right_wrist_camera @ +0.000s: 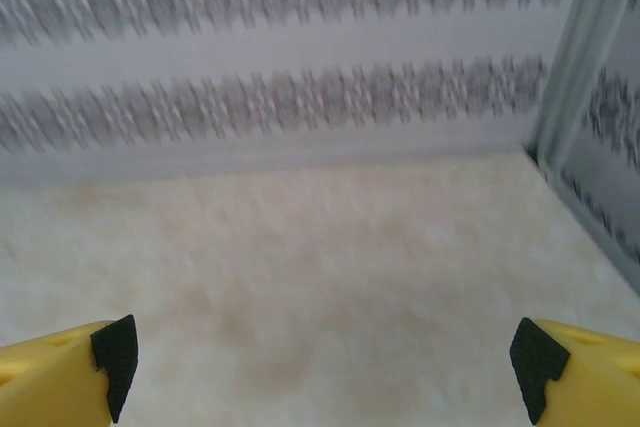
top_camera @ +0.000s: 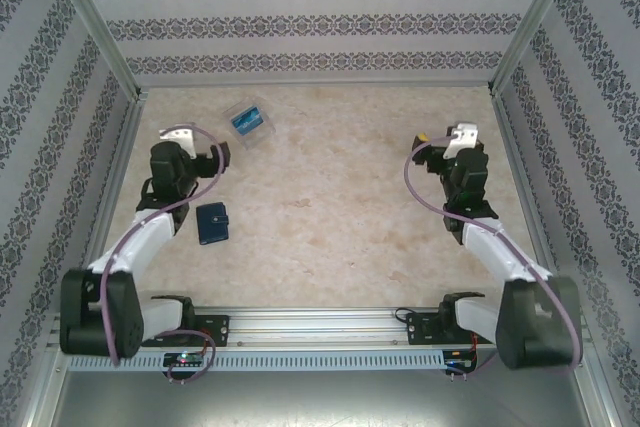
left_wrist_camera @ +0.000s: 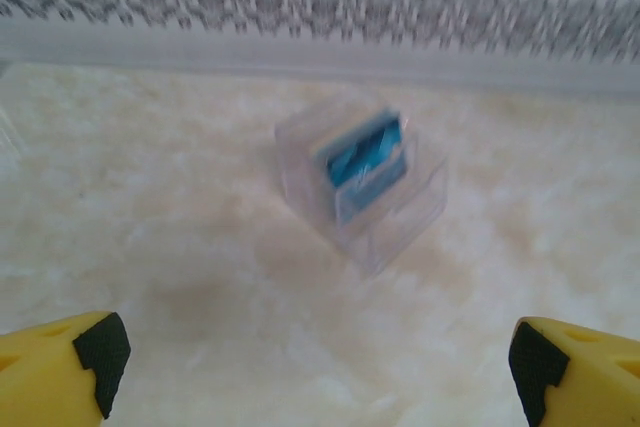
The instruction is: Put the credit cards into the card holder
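Nearest the bases, the card holder lies closed on the table, just beside the left arm. We note the left gripper and the right gripper both spread wide, holding nothing. Farther out, ahead of the left gripper, the blue credit card stands inside a clear plastic box; we judge that the jaws may clamp the box wall along with the card, tipping or dragging the light box.

One camera looks down from high behind — wrist cameras skim low over the same table.
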{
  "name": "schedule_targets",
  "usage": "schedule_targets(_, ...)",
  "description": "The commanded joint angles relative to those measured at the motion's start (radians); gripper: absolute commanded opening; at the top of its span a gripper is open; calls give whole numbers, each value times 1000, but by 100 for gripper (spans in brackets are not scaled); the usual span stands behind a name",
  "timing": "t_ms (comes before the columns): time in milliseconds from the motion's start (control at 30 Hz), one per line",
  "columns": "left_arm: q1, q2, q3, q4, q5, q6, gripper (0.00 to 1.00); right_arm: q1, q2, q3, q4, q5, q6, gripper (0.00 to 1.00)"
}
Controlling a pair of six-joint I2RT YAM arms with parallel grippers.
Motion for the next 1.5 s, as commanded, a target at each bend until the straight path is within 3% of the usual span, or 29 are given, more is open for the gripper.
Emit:
schedule_targets(0,6,-18,105,-627,-287,-562,99,11,-10,28,-144,104,271,98)
schedule_targets(33,13,3,128,-681,-248,-541,99,0,-11,47,-236,127,421,98)
schedule_targets(67,14,27,139,-690,-191,-496,99,-16,-13,63,-299,61,467,98)
schedule_targets(133,-5,73,141,-701,-41,-432,100,17,6,82,-349,-65,465,98)
schedule_targets(200,-38,98,108,-721,30,-433,100,142,28,110,-422,-23,429,98)
schedule_targets(333,-54,54,4,-761,36,-444,99,369,65,119,-471,46,365,98)
schedule_targets(533,-54,-88,-93,-769,-4,-485,100,506,147,131,-451,19,358,98)
schedule_targets(700,-54,-65,-130,-693,30,-459,78,546,199,186,-457,8,367,95)
schedule_targets(833,-54,50,-80,-677,55,-407,63,571,223,222,-455,14,358,96)
schedule_targets(933,-54,90,-53,-731,-36,-397,62,574,246,254,-473,-5,378,96)
schedule_targets(1033,-54,77,-59,-732,-75,-407,71,584,261,275,-486,-20,376,96)
schedule_targets(1133,-54,48,-57,-751,-103,-411,74,590,270,277,-476,-21,390,96)
schedule_targets(1300,-54,34,-43,-738,-144,-398,72,601,291,289,-478,-23,394,95)
schedule_targets(1467,-52,139,2,-693,-131,-350,69,611,298,306,-482,-38,401,93)
